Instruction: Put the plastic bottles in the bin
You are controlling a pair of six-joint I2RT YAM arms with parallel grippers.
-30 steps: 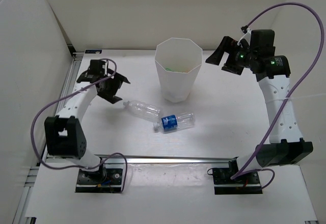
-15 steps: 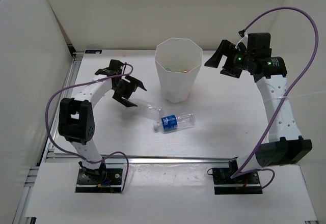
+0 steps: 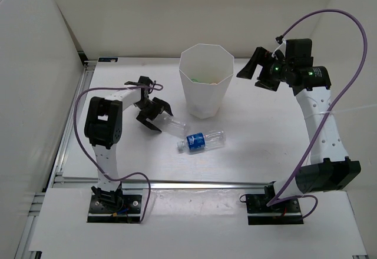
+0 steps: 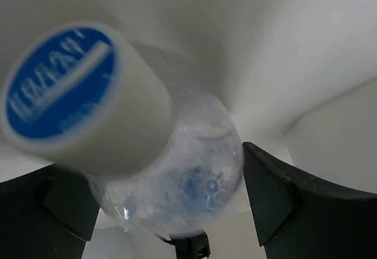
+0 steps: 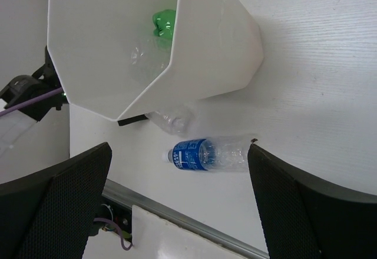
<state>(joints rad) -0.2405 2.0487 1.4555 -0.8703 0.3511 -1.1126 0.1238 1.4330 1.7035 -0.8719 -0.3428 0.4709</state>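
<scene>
Seen from above, the left gripper [image 3: 154,115] is arriving from the left edge of the table [image 3: 265,153] and straddling the plain clear bottle [image 3: 175,127], lying on the near side of the bin [image 3: 205,88] beside the blue-labelled bottle [image 3: 202,141]; the right gripper [image 3: 254,69] is hovering spread and empty. The left wrist is showing its fingers [image 4: 283,203] parted around that bottle, not yet clamping, so a pick seems imminent. The right wrist is showing a green bottle [image 5: 163,22] lying inside the bin.

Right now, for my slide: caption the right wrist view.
Open right gripper overlooking the bin, green bottle inside; blue-labelled bottle on the table.
</scene>
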